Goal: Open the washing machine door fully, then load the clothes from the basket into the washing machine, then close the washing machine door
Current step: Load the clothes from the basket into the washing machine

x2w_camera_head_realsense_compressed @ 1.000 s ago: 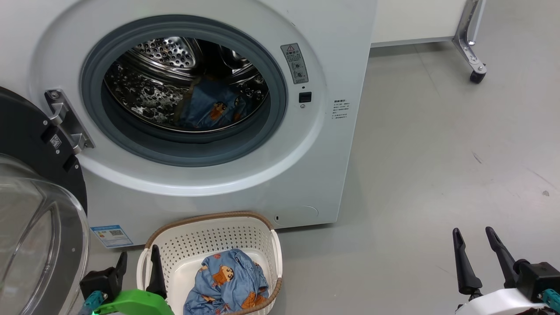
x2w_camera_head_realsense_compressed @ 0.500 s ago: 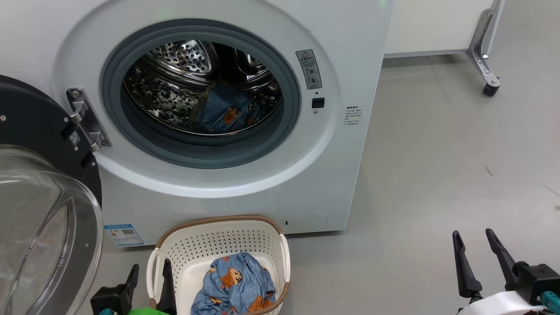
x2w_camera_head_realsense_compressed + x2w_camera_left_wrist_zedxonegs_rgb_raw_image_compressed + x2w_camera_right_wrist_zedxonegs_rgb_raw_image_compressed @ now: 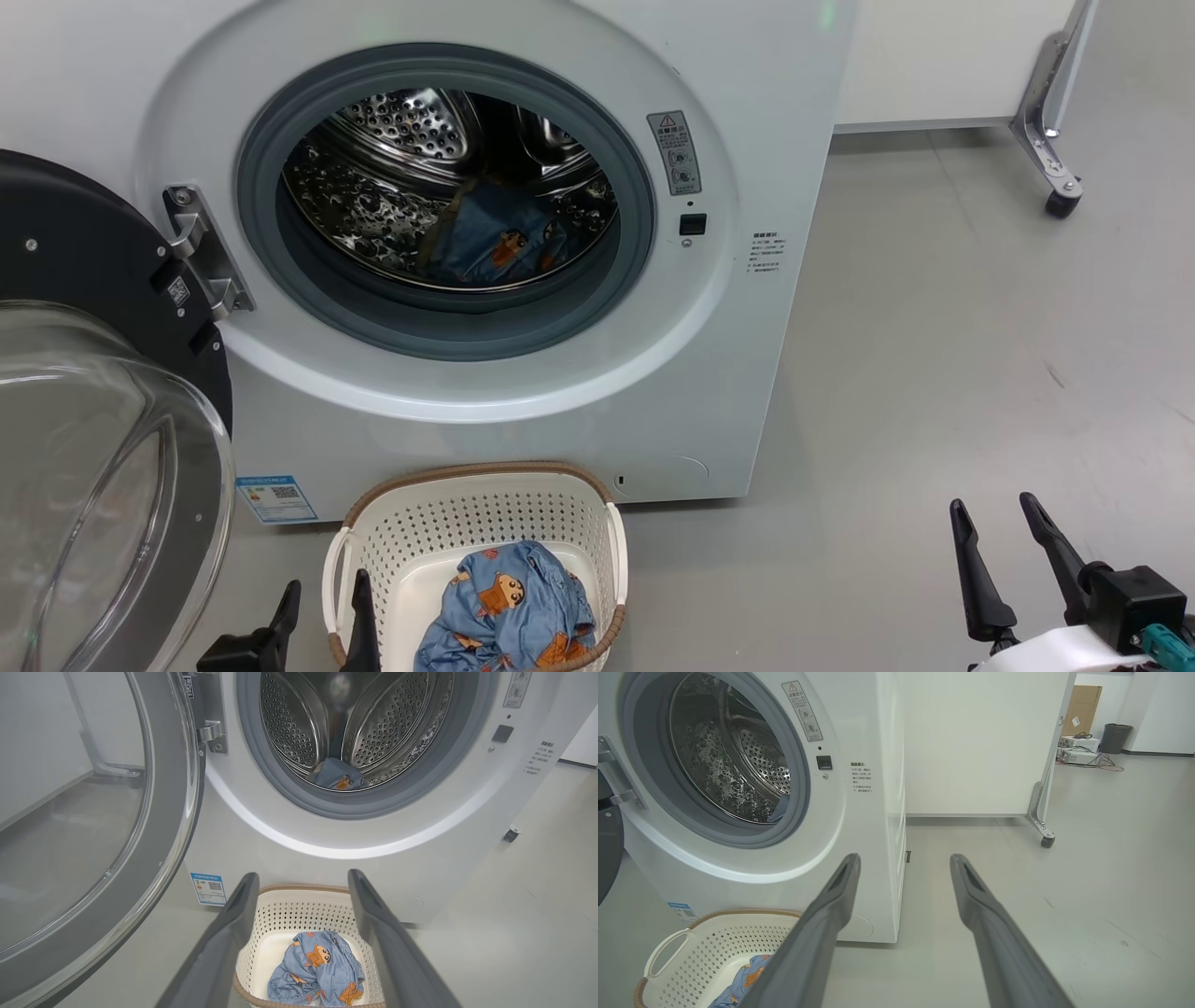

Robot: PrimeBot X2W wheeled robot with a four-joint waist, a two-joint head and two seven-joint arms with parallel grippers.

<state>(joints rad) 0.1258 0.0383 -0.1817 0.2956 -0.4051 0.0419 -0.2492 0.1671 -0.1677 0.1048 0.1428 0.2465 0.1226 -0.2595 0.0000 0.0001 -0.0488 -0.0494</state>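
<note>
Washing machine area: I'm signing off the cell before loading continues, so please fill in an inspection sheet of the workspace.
Surface: grey floor, a few small dark marks.
Job's things: washing machine door swung open at left; washing machine drum holds one blue garment; another garment lies in the basket before the machine.
Clutter: cardboard box and grey bin, far off.
Grippers: left gripper open, by the basket's left side; right gripper open, over bare floor.
Cables: loose cables beside distant white equipment.
Surroundings: white panel on a castor leg.
</note>
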